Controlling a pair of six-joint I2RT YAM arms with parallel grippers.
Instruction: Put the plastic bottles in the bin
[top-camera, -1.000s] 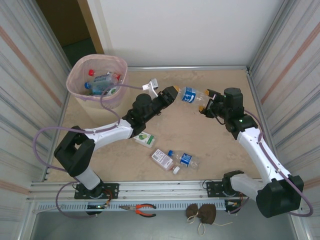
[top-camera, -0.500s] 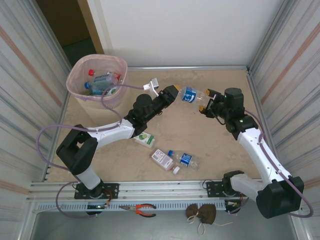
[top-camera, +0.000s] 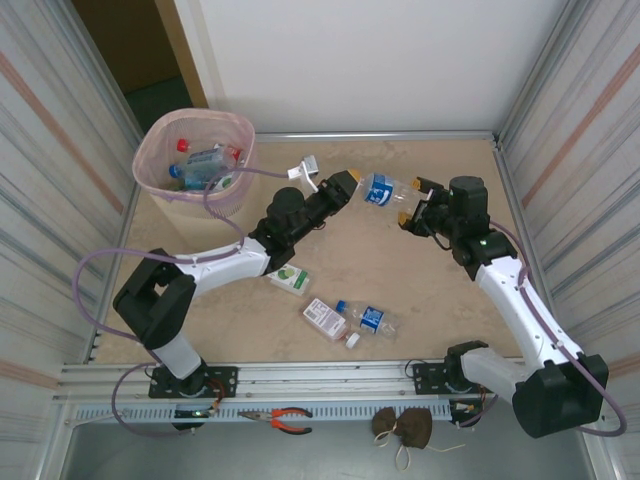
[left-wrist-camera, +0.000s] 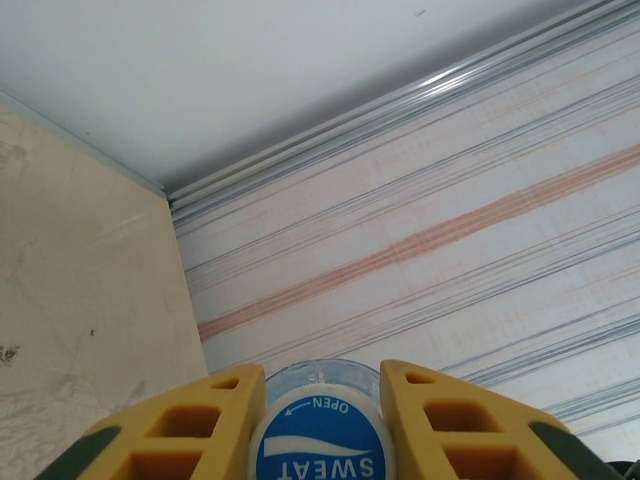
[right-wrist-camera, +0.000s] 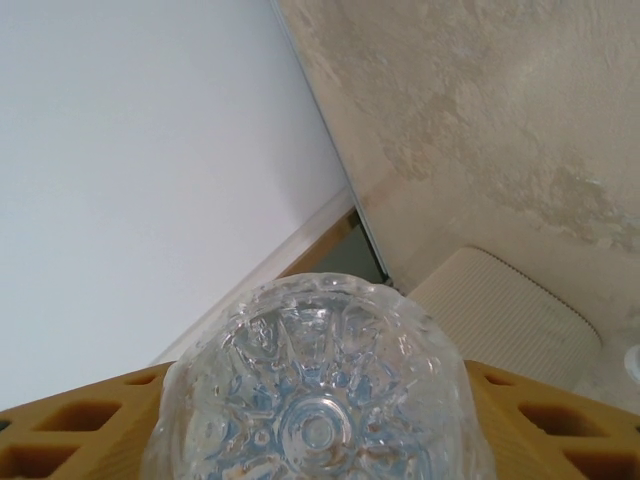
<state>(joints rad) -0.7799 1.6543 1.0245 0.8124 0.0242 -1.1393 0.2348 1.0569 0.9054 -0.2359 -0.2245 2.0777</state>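
A clear plastic bottle (top-camera: 380, 189) with a blue label hangs in the air between both arms at mid-table. My left gripper (top-camera: 352, 183) is shut on its blue cap (left-wrist-camera: 318, 450), yellow fingers (left-wrist-camera: 210, 420) pressed on either side. My right gripper (top-camera: 412, 201) stands open around the bottle's base (right-wrist-camera: 318, 400), which still lies between its fingers. The beige bin (top-camera: 245, 130) with a pink liner sits at the far left corner and holds several bottles (top-camera: 205, 165). Another clear bottle (top-camera: 368, 318) with a blue label lies on the table near the front.
A green-and-white bottle (top-camera: 289, 279) and a pink bottle (top-camera: 324, 318) lie on the table between the arms. A small white piece (top-camera: 306, 166) is fixed on my left arm. Pliers (top-camera: 290, 420) rest on the front ledge. Striped walls close in both sides.
My left gripper has tightened on the cap. The right gripper's fingers have spread a little around the base. The bottle and both arms have barely shifted.
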